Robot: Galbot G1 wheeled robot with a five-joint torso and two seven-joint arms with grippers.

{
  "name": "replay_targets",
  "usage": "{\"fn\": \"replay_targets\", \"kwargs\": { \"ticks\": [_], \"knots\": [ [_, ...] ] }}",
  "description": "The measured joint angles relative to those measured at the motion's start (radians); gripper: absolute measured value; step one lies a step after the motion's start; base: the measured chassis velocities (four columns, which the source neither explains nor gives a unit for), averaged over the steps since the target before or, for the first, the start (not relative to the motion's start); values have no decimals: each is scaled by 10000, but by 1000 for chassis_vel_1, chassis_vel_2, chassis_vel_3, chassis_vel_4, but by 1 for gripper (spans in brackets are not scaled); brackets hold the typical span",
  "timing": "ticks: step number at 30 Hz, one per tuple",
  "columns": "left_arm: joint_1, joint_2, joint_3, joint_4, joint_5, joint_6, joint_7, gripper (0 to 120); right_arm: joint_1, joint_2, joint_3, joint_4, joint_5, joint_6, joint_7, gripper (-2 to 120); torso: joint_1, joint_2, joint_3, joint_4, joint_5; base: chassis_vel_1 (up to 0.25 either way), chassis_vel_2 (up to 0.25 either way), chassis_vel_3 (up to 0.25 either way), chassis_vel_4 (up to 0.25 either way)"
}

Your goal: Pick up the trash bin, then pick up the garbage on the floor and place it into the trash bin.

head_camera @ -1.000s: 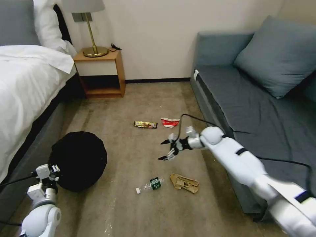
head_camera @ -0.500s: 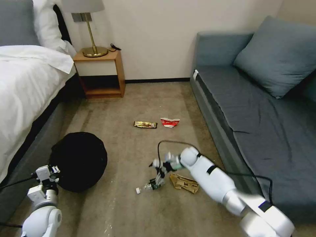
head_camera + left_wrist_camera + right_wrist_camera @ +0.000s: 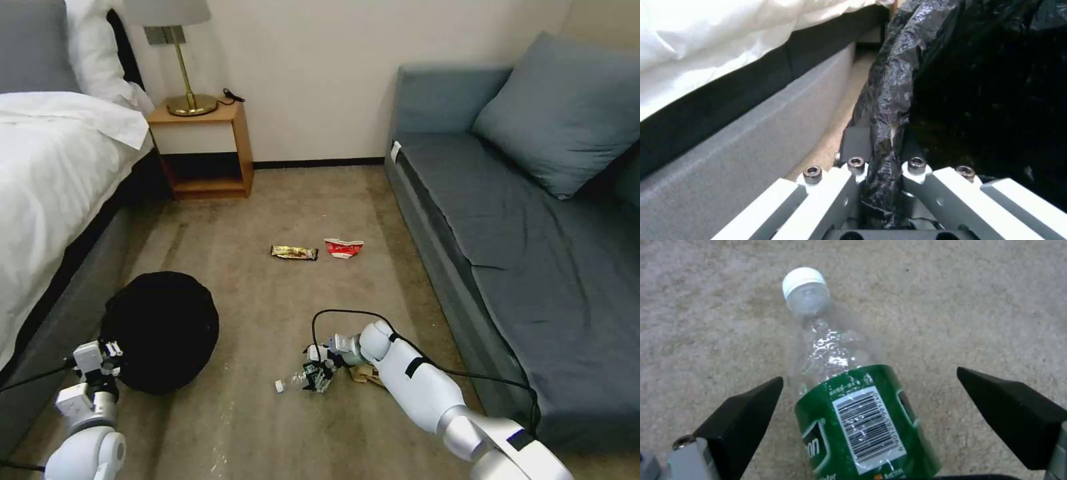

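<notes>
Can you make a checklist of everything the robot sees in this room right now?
Surface: tan carpet.
Job's things: black-bagged trash bin; bottle, snack wrapper, red carton and tan paper on the carpet.
Clutter: nothing seen.
Claws: left claw shut on the bin's rim; right claw open, straddling the bottle.
Cables: black cable looping over the right arm.
Surroundings: bed, nightstand, lamp, grey sofa.

Green-labelled clear bottle [image 3: 849, 396], black-bagged trash bin [image 3: 163, 330], tan carpet [image 3: 267, 207]
</notes>
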Motion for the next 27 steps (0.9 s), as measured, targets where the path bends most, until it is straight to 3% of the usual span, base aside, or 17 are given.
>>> {"fn": "replay_targets", "kwargs": {
  "ticks": [6, 11, 19, 27],
  "knots": [
    [10, 8, -2, 0, -35, -35, 8, 3, -83, 105, 105, -155, -447, 155, 93, 100, 0, 0, 0, 0, 0, 0, 0, 0, 0],
    [-7, 4, -2, 49, -44, -48, 14, 3, -110, 168, 123, -237, -711, 245, 144, 89, 0, 0, 0, -1, -1, 0, 0, 0, 0],
    [-25, 9, -4, 91, -146, -48, 15, 3, -117, 254, 150, -450, -890, 342, 293, 56, 0, 0, 0, -1, 0, 0, 0, 0, 0],
    [-22, 41, -10, 100, -275, -13, 2, 3, -87, 263, 165, -504, -943, 435, 318, 34, 0, 0, 0, -1, 0, 0, 0, 0, 0]
  ]
}}
